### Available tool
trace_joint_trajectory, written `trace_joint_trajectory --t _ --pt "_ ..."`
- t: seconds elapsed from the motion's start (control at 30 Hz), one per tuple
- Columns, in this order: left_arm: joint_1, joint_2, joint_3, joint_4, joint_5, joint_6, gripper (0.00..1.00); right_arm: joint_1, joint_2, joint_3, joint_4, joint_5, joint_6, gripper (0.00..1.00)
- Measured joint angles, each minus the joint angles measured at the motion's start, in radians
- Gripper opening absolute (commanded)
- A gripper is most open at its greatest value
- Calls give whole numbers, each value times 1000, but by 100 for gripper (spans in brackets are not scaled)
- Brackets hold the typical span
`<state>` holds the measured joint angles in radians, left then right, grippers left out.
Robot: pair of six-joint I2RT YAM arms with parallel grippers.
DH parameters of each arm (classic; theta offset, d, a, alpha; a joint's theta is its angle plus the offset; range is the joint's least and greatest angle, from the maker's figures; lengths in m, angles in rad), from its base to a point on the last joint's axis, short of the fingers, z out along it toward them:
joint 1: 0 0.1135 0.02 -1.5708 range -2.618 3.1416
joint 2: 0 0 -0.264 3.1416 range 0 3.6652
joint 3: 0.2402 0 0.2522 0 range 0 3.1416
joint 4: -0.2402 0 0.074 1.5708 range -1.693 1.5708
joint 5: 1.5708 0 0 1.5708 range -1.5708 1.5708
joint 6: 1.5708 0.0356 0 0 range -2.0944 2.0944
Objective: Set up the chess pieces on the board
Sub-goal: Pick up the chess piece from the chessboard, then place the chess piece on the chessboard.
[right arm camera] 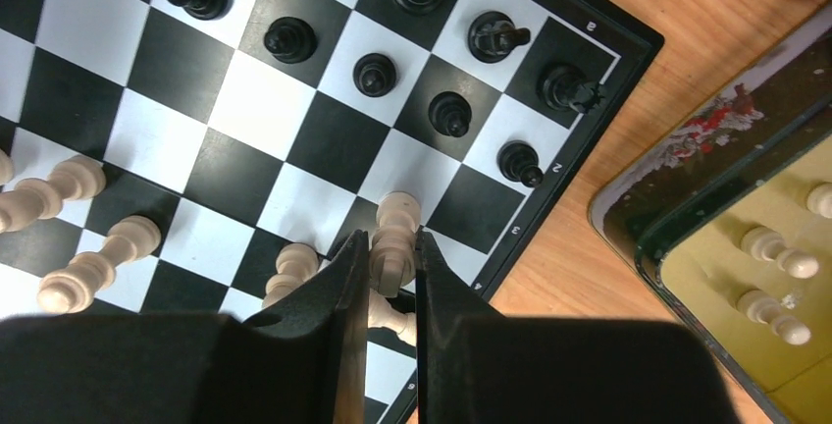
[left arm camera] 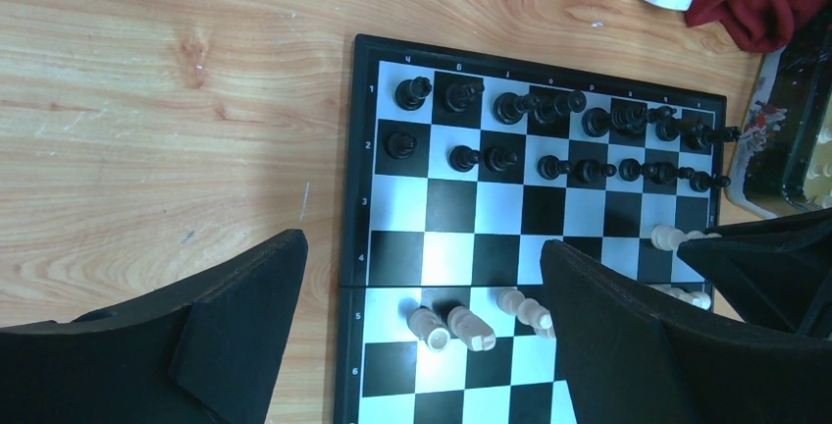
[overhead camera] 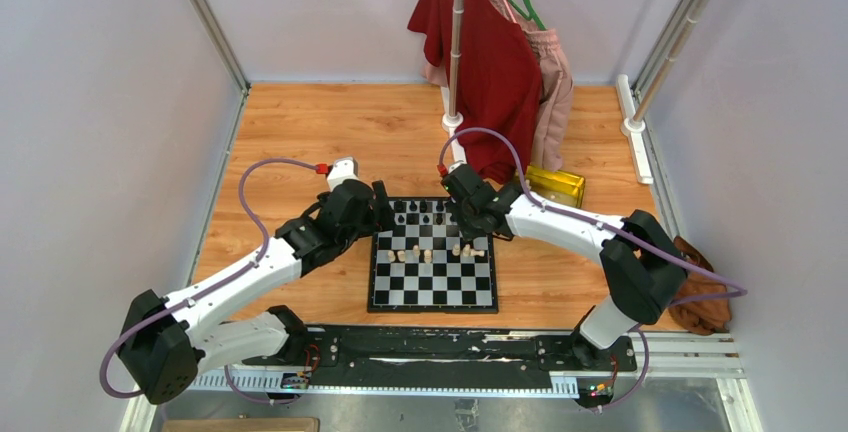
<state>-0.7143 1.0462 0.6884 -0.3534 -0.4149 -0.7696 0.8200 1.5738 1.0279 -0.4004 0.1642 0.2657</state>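
Cream piece in grip: one small pale cream chessman (right arm camera: 397, 220) sits squeezed between the two black fingers (right arm camera: 343, 282) of the right pincer (right arm camera: 392, 252), over the squares just in front of the black pawn row, near the board's right edge. Whether its base touches the square cannot be told.
Right pincer: closed on that piece, its pads against both sides; in the overhead view it reaches over the board's far right part (overhead camera: 478, 222).
Other cream pieces: several loose cream chessmen (left arm camera: 451, 326) stand across the middle rows of the board, with one lying on its side at the right.
Black pieces: small black chessmen (left arm camera: 510, 105) stand in the two far rows.
Board: small square black-and-white checkered board (overhead camera: 432, 287) with a thin black border lies flat in the middle of the desk, between the two arms.
Left pincer: spread wide with nothing between its fingers (left arm camera: 422, 267), hanging over the board's left edge.
Tin: shiny yellow-gold square tin (right arm camera: 706, 287) just beside the board's far right corner, with a few more cream pieces in it.
Desk: light brown wooden desk (overhead camera: 300, 132).
Backdrop: dark red garment (overhead camera: 495, 62) hangs from a stand beyond the board.
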Motion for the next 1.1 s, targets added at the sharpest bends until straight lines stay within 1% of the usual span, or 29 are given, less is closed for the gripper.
trace_joint_trajectory --t 0.3,0.5,0.7,0.8,0.9,1.1 --pt "5 -16 0 -14 -20 4 96 43 -19 27 -67 97 -34 0" --pt "19 -47 -1 -36 -43 12 96 92 -72 74 -109 148 -48 0" --pt "34 -93 -13 -61 -55 13 96 166 -113 80 -157 171 -45 0" --pt "38 -118 -18 -73 -61 12 98 216 -138 80 -185 174 -35 0" --pt "39 -143 -24 -80 -64 11 100 265 -166 80 -207 177 -18 0" --pt "40 -160 -32 -98 -66 7 100 359 -202 68 -227 175 26 0"
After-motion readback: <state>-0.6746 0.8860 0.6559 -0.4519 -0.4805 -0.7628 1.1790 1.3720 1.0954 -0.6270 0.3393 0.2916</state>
